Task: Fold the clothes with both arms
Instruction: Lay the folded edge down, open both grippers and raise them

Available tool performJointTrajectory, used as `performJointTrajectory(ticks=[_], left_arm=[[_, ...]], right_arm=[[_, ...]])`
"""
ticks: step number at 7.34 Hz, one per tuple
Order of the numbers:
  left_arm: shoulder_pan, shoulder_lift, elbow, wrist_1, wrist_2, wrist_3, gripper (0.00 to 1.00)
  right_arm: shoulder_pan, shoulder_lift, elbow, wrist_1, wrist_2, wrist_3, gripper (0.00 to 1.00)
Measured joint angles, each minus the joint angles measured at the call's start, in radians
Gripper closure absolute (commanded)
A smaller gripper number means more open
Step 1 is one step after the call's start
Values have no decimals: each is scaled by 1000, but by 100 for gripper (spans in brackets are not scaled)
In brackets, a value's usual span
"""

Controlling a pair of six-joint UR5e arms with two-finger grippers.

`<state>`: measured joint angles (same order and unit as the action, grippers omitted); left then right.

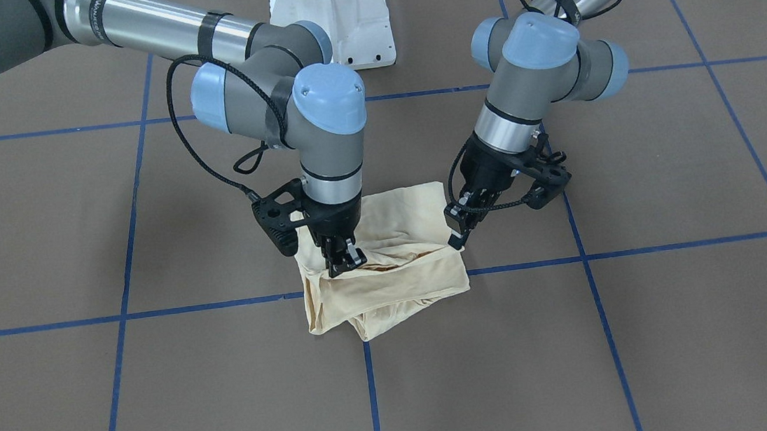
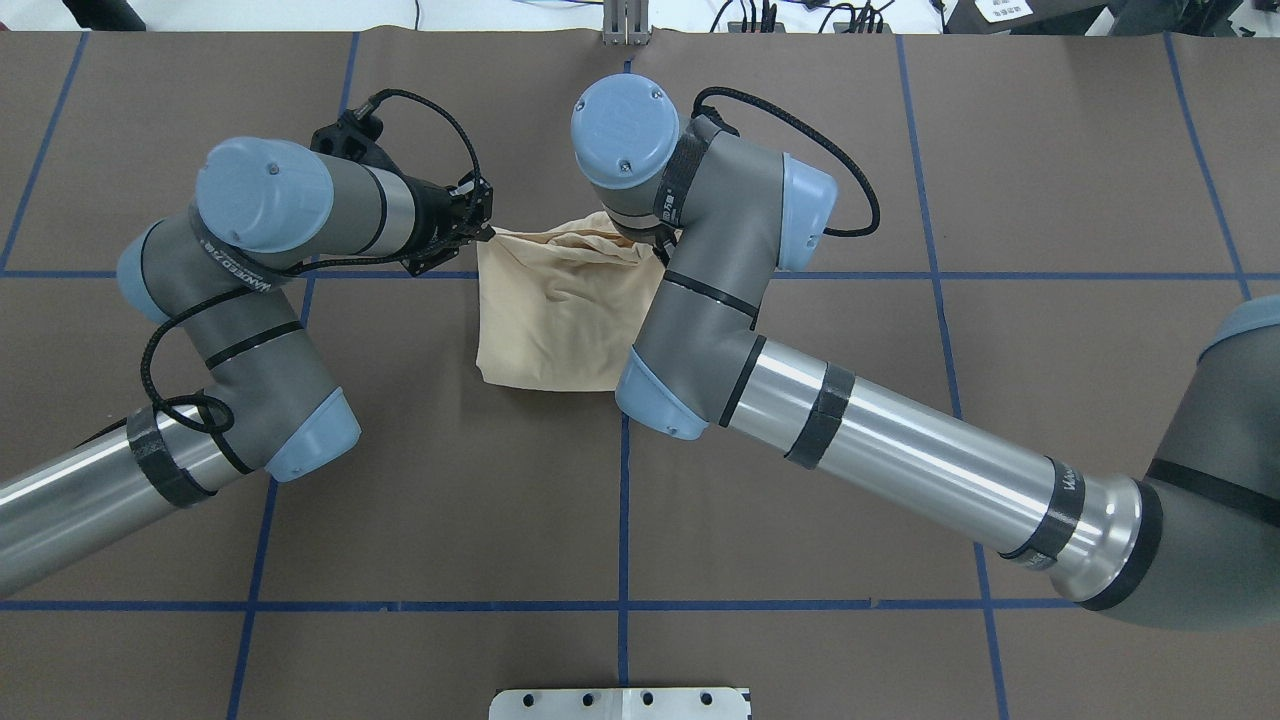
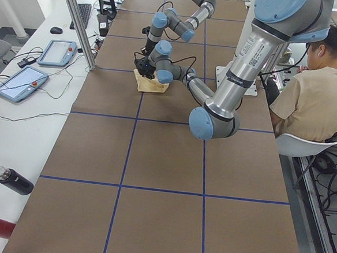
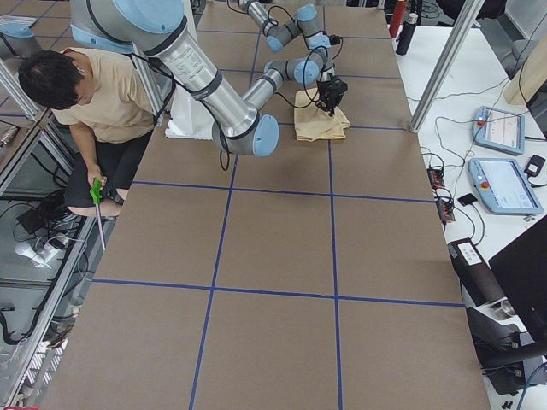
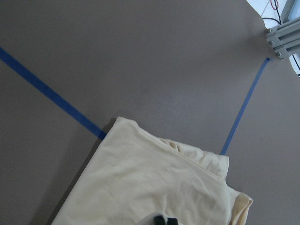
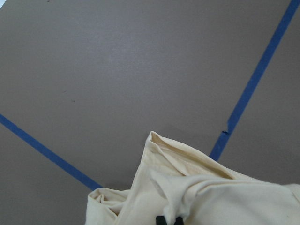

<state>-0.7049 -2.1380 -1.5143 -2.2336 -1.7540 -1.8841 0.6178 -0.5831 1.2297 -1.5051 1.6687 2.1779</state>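
Note:
The pale cream-yellow T-shirt lies folded into a small bundle at the table's middle, and its print is hidden. It also shows in the overhead view, the left wrist view and the right wrist view. My left gripper is shut on the shirt's edge at its far corner, as the overhead view shows. My right gripper is shut on a raised fold at the other far corner. In the overhead view it is hidden under its own wrist.
The white pedestal base stands at the robot's side of the table. Blue tape lines grid the brown table cover. A seated operator is beside the table. Teach pendants and bottles lie on the side bench.

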Motion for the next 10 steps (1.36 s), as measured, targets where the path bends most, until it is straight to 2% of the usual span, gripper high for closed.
performJointTrajectory(ticks=[1,2,3,5,7,8,9,10], left_arm=[[-7,-12,57,-47,1,9,72],[-11,-17,105,-88,4,25,53],[-14,-19,148,-126,6,37,39],[-24,-20,198,-177,8,68,38],[-54,-17,205,-188,4,136,38],[-70,-12,203,-186,-7,219,29],[-99,7,195,-180,-55,354,0],[-157,54,168,-176,-148,520,0]], right_arm=[[10,18,-57,48,0,-8,39],[27,34,-109,97,10,-17,0],[45,46,-166,163,26,-30,0],[92,59,-252,277,46,-57,0],[165,50,-264,299,96,-157,0],[202,10,-235,297,136,-257,0],[248,-64,-173,294,192,-387,0],[317,-155,-104,292,268,-542,0]])
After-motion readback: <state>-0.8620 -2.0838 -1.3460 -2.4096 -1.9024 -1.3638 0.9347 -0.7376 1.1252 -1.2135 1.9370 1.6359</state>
